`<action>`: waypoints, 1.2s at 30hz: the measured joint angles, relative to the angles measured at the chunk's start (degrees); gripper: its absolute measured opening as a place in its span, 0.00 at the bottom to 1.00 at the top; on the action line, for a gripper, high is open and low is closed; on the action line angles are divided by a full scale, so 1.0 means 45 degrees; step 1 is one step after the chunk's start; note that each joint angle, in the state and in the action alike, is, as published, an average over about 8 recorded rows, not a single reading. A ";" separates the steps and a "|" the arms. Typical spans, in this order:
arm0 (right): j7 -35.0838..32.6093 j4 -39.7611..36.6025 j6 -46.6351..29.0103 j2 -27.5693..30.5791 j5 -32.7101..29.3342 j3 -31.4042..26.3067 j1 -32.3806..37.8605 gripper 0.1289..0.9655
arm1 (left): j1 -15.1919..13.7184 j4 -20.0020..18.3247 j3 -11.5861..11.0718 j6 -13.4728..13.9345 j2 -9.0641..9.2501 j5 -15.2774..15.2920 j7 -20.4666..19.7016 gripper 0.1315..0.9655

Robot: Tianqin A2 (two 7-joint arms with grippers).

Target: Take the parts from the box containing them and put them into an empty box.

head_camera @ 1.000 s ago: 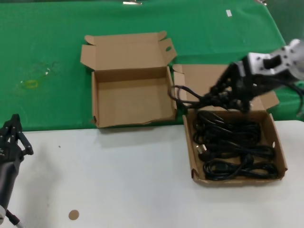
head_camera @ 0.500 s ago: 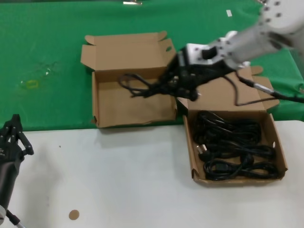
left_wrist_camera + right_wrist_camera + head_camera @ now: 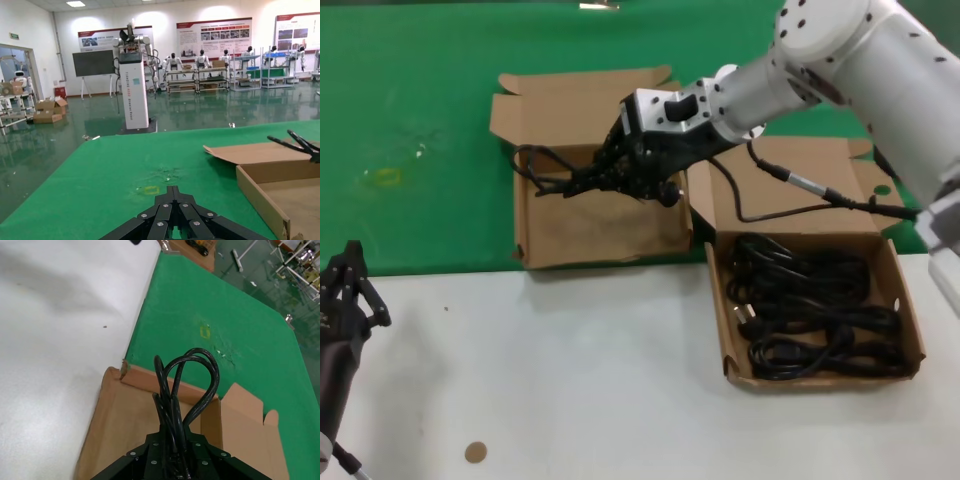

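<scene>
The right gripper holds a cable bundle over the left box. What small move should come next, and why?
Probably lower and open. The right gripper holds the black cable bundle above the empty box, with its loops hanging over the bare floor, so release should land it inside.

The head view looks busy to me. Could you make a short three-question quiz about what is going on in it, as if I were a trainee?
1. True or false: the right claw is shut on a bundle of black cable.
2. The bundle hangs over which box? A) the left box B) the right box
3. Fill in: the right box holds more coiled black ____.

Key:
1. True.
2. A; its floor is bare cardboard.
3. Cables. The left claw waits at the near left over the white table.
</scene>
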 joint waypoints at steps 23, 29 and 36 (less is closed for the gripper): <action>-0.1385 -0.2683 0.0869 -0.0805 0.0177 0.0438 0.0763 0.16 | 0.0000 0.0000 0.0000 0.0000 0.0000 0.0000 0.0000 0.01; -0.1380 -0.2539 0.0910 -0.0752 0.0180 0.0488 0.0700 0.22 | 0.0000 0.0000 0.0000 0.0000 0.0000 0.0000 0.0000 0.01; -0.1193 -0.2099 0.0852 -0.0609 0.0165 0.0496 0.0551 0.32 | 0.0000 0.0000 0.0000 0.0000 0.0000 0.0000 0.0000 0.02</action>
